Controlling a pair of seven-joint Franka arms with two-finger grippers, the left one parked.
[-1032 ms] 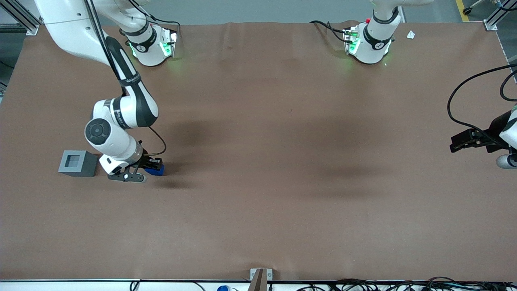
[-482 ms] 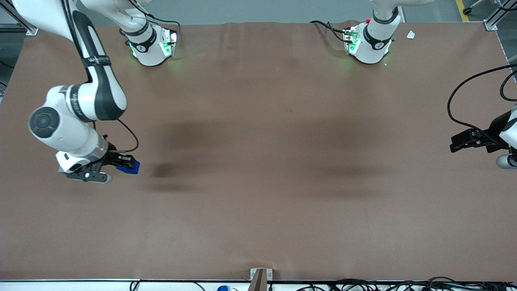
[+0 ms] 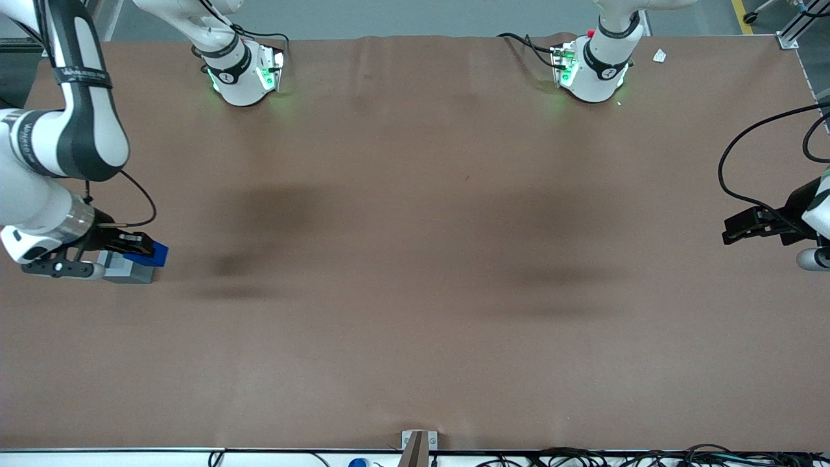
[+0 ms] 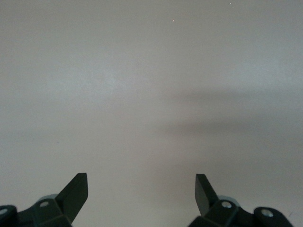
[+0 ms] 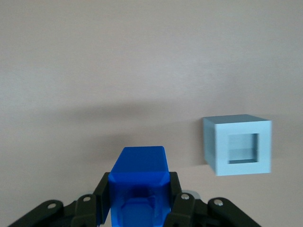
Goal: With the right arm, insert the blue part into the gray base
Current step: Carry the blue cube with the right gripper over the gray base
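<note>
A robotics lab, probably: robot arms (image 3: 65,130) are standing bolted to a brown-covered table (image 3: 415,324), cables (image 3: 583,457) trailing along its edge.

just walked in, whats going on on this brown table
The white right arm's black two-finger gripper is shut on a small bright-blue plastic block and holds it off the brown table, toward the working arm's end. In the front view the block overlaps the light-gray cube-like base. In the right wrist view the base stands beside the block, not under it, its square recess empty. The block is not yet inserted.
</note>
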